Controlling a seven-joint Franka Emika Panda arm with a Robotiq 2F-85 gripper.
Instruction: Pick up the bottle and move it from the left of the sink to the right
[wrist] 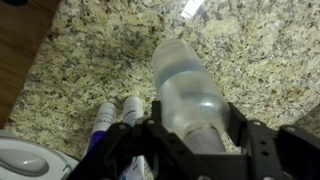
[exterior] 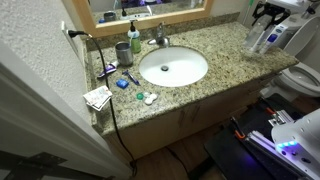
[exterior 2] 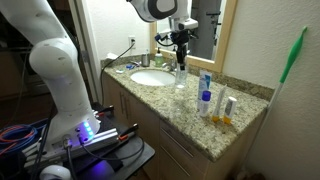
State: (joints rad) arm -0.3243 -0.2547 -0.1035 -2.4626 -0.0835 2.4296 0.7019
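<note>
In an exterior view, the gripper [exterior: 266, 22] holds the bottle [exterior: 258, 42] over the granite counter [exterior: 225, 48], well apart from the sink [exterior: 172, 67].

In an exterior view, the bottle [exterior 2: 181, 75] hangs upright beside the basin; whether its base touches stone is unclear.

Wrist view: jaws clamped on the bottle [wrist: 185, 85] near its neck. The clear plastic looks light, thin-walled and slick, so it is likely best gripped at that stiffer end.

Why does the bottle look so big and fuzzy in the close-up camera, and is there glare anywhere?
Wrist view: the bottle sits right at the lens in the gripper, so it looms large and soft; the countertop behind looks sharper, with a glare patch at the top edge. In an exterior view, the clear bottle nearly vanishes against the background.
</note>
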